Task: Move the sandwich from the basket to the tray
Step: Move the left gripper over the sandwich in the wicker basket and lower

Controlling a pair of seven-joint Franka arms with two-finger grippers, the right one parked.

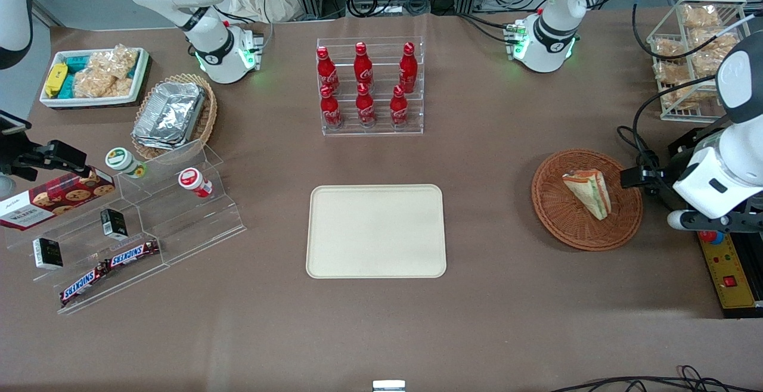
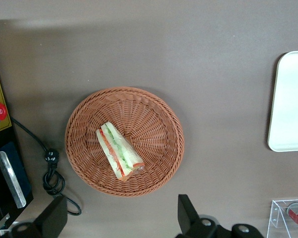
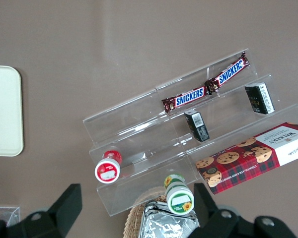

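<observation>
The work surface is a table covered in brown cloth point(image 1: 489, 296), with display stock ranged toward the parked arm's end and the task items nearer the working arm. The gripper point(image 2: 120, 218) hangs high above the table, off the basket's rim, and its 2 fingers point(image 2: 186, 213) stand well apart with nothing between them; the wide gap suits a descent over a bulky wrapped item. The sandwich point(image 2: 120, 157) lies on its side in the basket point(image 2: 159, 116), close to the centre of the weave, below the fingers and slightly offset from the midline between them. Its layered cut face (green and red-orange filling showing) faces up, so the 2 flat bread faces are presented sideways as the likely contact surfaces. The wedge lies at an angle, so the wrist probably needs rotation to bring the fingers square to those faces. The tray point(image 1: 375, 231) lies flat and bare, well apart from the basket toward the table centre, and one rounded edge of it shows in the left wrist view. Judged from this layout, the task is at its approach stage: no contact yet. The clear wrap may slip or crumple under pressure, so a moderate closing force is advisable.
</observation>
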